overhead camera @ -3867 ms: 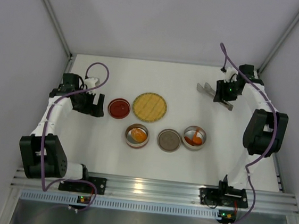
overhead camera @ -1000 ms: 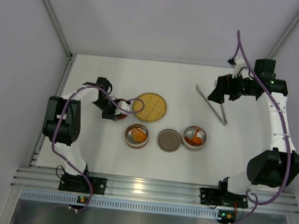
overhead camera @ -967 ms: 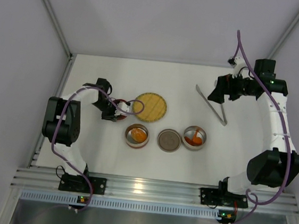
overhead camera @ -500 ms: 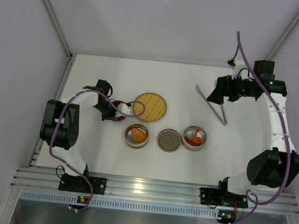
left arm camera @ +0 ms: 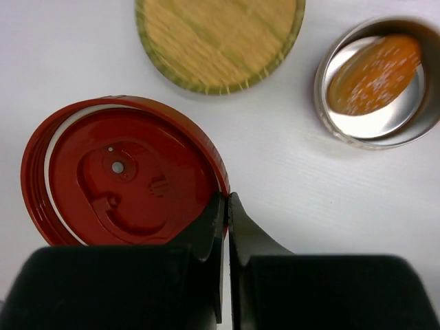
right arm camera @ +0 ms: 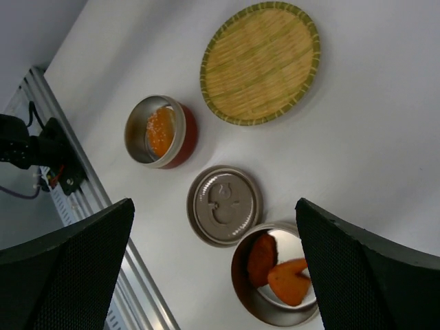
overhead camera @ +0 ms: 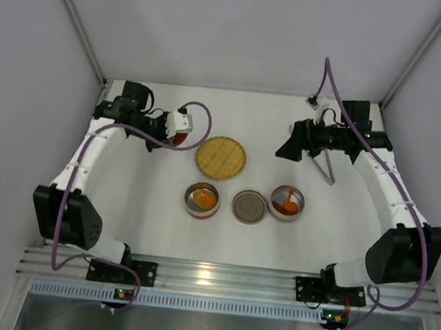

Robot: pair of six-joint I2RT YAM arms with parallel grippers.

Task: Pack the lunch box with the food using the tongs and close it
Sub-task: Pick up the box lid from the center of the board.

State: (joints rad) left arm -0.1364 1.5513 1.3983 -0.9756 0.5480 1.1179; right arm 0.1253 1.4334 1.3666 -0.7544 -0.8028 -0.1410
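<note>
Right, from above: the left claw [overhead camera: 169, 130] is clamped on the red lid [overhead camera: 179, 135] at far left, the right claw [overhead camera: 285, 148] gapes empty, and the tongs [overhead camera: 328, 170] lie on the desk [overhead camera: 145, 204] under that arm. Packing looks done; putting the lids on seems next. Left wrist: fingertips [left arm camera: 213, 220] pinch the lid's rim, a detail lost overhead. Right wrist: food [right arm camera: 280, 275] sits in an open tin [right arm camera: 235, 275]; the tongs are out of frame.

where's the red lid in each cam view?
Top external: red lid upper left, at the left end effector, left of the woven plate.
Left wrist: lid left of centre, rim pinched in the shut end effector.
Right wrist: not in it.
Shared landmark: the woven plate, in all three.
</note>
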